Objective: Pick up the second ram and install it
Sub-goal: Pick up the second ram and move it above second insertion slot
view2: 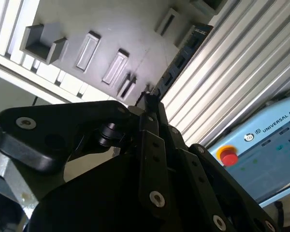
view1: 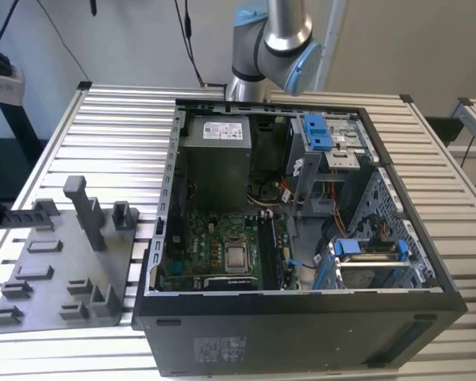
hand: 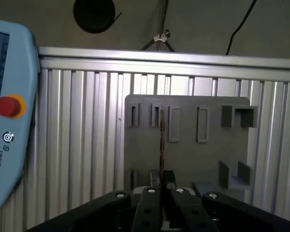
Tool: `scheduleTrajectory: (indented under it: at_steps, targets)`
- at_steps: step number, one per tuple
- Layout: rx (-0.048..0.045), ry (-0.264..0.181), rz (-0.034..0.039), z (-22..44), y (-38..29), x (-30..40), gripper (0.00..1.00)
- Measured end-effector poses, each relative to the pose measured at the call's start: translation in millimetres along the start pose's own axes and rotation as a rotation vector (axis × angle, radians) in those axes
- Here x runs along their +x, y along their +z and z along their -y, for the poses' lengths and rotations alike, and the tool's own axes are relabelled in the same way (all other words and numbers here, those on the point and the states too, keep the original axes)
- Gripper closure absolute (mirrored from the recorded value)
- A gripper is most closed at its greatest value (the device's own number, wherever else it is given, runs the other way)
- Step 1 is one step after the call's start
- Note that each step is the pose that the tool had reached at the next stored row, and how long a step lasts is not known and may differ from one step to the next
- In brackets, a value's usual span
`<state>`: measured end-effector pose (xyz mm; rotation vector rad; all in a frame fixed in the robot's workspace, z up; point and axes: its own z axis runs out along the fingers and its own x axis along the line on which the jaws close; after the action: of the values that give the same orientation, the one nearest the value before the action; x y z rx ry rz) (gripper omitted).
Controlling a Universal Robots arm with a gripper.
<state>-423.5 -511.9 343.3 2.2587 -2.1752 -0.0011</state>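
In both wrist views my gripper [hand: 162, 180] is shut on the second ram. In the first wrist view the second ram [hand: 162, 130] shows edge-on as a thin dark strip running out from the fingertips over the grey tray [hand: 212, 150]. In the second wrist view it is a long dark board [view2: 181, 63] with notched edges, reaching from my gripper [view2: 152, 100] across the tray's edge and the ribbed table. The open computer case [view1: 301, 317] sits in the middle of the exterior view, its green motherboard [view1: 222, 246] exposed.
The grey tray [view1: 55, 278], with slots, blocks and a tall post, lies at the exterior view's left beside the case. A teach pendant [hand: 9, 111] with a red button rests on the ribbed aluminium table [hand: 82, 145]. The arm's blue-capped joint [view1: 278, 40] stands behind the case.
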Motion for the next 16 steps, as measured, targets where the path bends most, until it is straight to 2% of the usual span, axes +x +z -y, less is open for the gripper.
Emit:
scheduleTrajectory:
  at_steps: [16]
  targets:
    - [0.0001,0.000,0.0001,-0.1,-31.4,0.1,0.86]
